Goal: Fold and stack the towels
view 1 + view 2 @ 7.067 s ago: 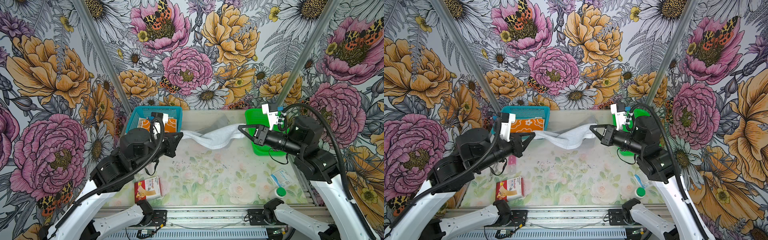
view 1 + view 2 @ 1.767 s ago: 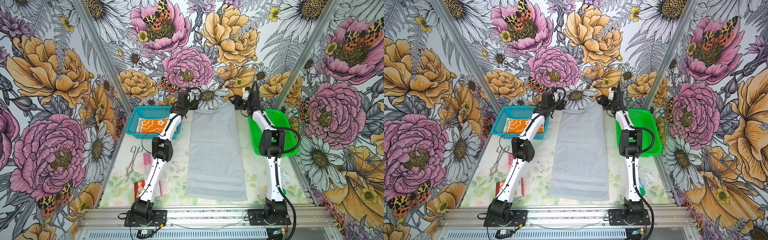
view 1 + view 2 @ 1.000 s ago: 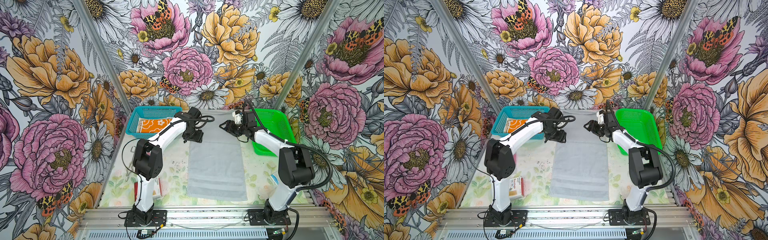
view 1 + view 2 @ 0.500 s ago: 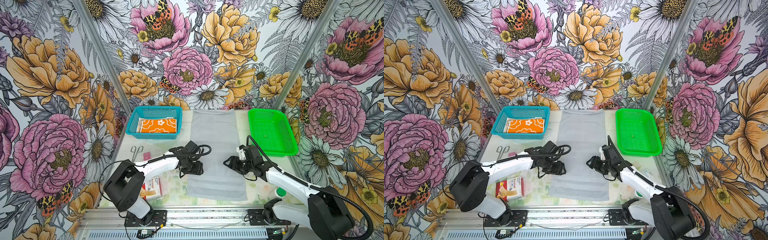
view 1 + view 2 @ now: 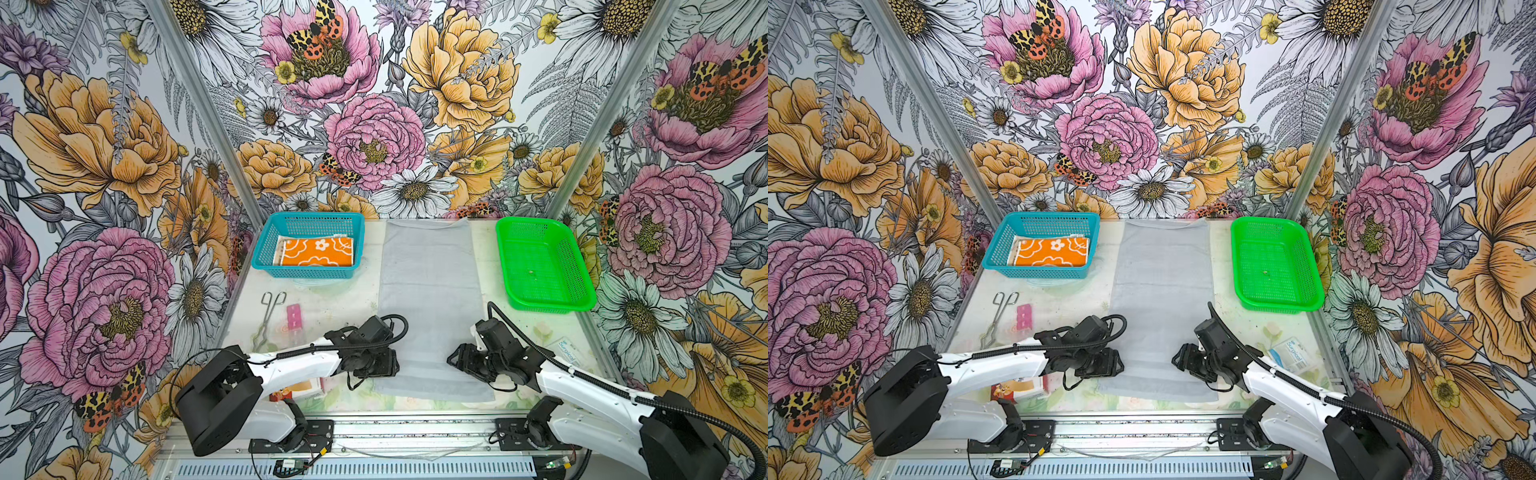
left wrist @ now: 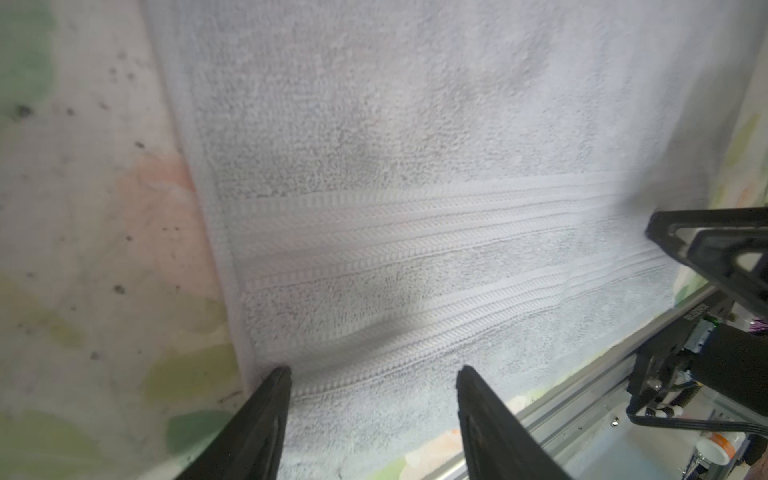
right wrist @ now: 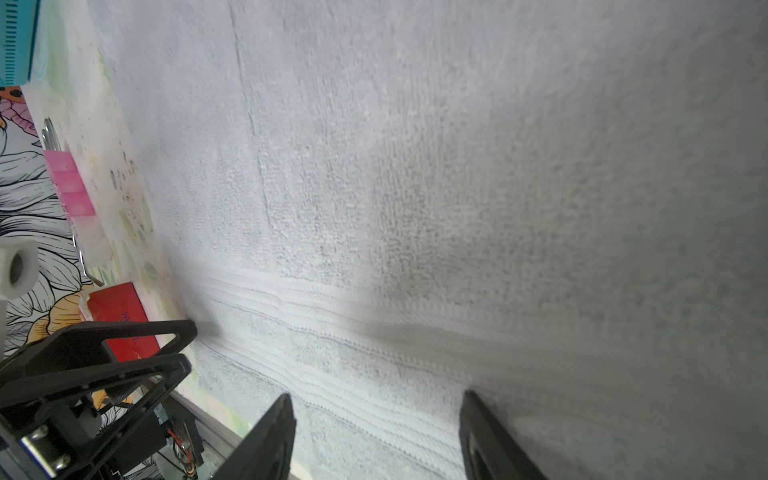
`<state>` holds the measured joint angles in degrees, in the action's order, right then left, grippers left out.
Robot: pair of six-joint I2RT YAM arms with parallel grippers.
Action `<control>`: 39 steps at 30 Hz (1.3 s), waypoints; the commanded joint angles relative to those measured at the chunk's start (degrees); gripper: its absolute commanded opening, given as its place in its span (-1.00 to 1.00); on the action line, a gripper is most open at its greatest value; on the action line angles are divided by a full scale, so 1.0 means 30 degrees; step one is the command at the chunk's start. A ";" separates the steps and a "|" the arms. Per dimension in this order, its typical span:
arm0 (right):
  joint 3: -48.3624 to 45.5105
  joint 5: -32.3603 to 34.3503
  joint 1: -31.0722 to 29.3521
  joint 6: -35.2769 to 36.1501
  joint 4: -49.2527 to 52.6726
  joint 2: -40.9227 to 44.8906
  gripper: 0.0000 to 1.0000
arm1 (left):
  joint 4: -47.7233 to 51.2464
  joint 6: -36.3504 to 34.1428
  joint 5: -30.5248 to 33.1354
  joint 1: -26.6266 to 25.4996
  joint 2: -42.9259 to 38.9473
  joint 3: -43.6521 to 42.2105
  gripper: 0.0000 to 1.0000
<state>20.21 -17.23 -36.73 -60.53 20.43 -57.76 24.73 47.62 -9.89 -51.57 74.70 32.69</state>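
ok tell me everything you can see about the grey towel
The grey towel is a plain pale terry cloth, a long rectangle spread flat and unfolded on the table. It runs from the back wall almost to the front edge, between the blue basket and the green basket. Ribbed woven bands cross its near end. The left gripper and right gripper, both open, sit at its near sides; contact is unclear.

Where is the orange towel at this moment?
In both top views the orange towel lies inside the blue basket at the back left, beside the spread grey towel.
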 commanded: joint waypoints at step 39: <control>2.8740 0.0825 0.4040 1.2319 0.4123 -1.9904 0.44 | -0.1843 0.0375 0.2651 -0.0501 -0.3030 0.0406 0.33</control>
<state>99.24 -13.32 -25.82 -30.50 32.23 -111.20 25.74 47.51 -0.69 -53.69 66.37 36.18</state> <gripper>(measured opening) 0.717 0.664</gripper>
